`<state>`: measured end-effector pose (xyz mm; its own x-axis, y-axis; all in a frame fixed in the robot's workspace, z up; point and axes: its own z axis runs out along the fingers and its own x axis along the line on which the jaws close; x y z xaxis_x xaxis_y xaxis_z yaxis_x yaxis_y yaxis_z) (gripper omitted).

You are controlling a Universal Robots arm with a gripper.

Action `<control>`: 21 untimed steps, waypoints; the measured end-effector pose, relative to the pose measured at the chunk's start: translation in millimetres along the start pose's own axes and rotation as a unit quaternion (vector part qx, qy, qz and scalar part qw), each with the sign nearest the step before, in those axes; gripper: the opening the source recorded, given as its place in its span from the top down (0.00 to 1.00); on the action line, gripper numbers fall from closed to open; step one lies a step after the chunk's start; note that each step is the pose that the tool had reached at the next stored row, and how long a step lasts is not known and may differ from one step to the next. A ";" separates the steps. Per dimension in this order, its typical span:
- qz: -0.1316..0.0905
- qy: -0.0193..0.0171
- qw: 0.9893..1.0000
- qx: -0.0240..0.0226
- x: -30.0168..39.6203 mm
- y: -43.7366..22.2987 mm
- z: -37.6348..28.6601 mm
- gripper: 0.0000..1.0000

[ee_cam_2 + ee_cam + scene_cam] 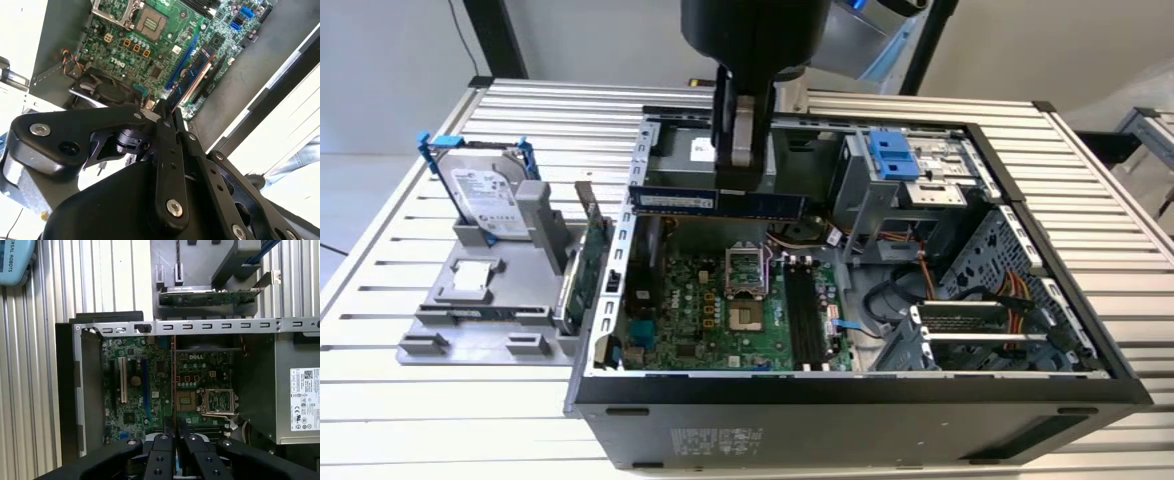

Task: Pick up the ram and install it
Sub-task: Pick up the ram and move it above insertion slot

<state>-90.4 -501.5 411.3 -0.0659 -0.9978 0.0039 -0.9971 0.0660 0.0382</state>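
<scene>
The ram (pixel 674 200) is a long blue stick held level above the open computer case (pixel 854 385), over the back part of the motherboard (pixel 707 315). My gripper (pixel 740 183) comes straight down from above and is shut on the stick's middle. In the second wrist view the ram (pixel 192 75) runs out from between the fingers (pixel 168 131) toward the board. In the first wrist view the ram (pixel 173 385) shows edge-on as a thin line above the gripper (pixel 175 426). The dark memory slots (pixel 807 315) lie lower, beside the processor socket (pixel 744 270).
Outside the case, on the exterior view's left, a grey stand (pixel 480 300) holds a hard drive (pixel 487 195) in a blue frame and an upright green expansion card (pixel 594 260). Inside the case are a drive cage (pixel 907 175), cables (pixel 987 290) and a power supply (pixel 295 390).
</scene>
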 end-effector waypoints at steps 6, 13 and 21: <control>0.008 0.000 1.000 0.000 -0.5 -7.2 -0.3 1.00; 0.009 0.000 1.000 0.000 -1.0 -14.9 -0.6 1.00; 0.009 0.000 1.000 0.000 -1.5 -22.8 -0.9 1.00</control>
<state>-67.5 -501.5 411.3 -0.0844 -0.9964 0.0038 -0.9957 0.0845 0.0382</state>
